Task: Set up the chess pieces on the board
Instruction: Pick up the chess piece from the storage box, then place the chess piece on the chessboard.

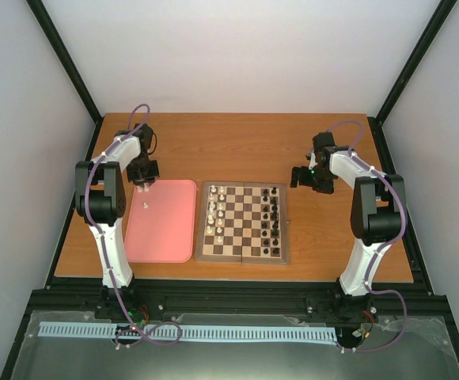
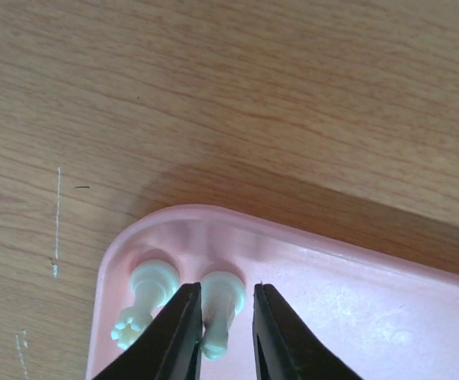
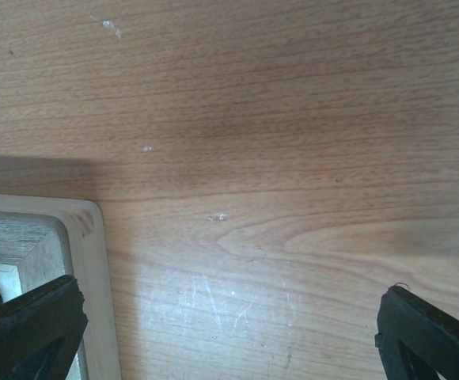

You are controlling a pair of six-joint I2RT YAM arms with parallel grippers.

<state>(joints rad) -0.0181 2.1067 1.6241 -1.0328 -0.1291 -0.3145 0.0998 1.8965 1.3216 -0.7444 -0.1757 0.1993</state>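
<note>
The board (image 1: 243,256) lies mid-table, with white chess pieces (image 1: 216,210) in its left columns and black pieces (image 1: 275,214) in its right columns. Two white pieces stand upright in the far left corner of the pink tray (image 2: 356,301). My left gripper (image 2: 225,290) straddles one of them (image 2: 219,321): the left finger touches it and a gap remains at the right finger. The other piece (image 2: 146,297) stands just outside the left finger. My right gripper (image 3: 229,317) hangs wide open over bare table beside the board's corner (image 3: 87,261), holding nothing.
The pink tray (image 1: 166,237) sits just left of the board, and one more small white piece (image 1: 147,205) lies on it near my left gripper (image 1: 143,188). My right gripper (image 1: 299,178) is off the board's far right corner. Black frame rails edge the table.
</note>
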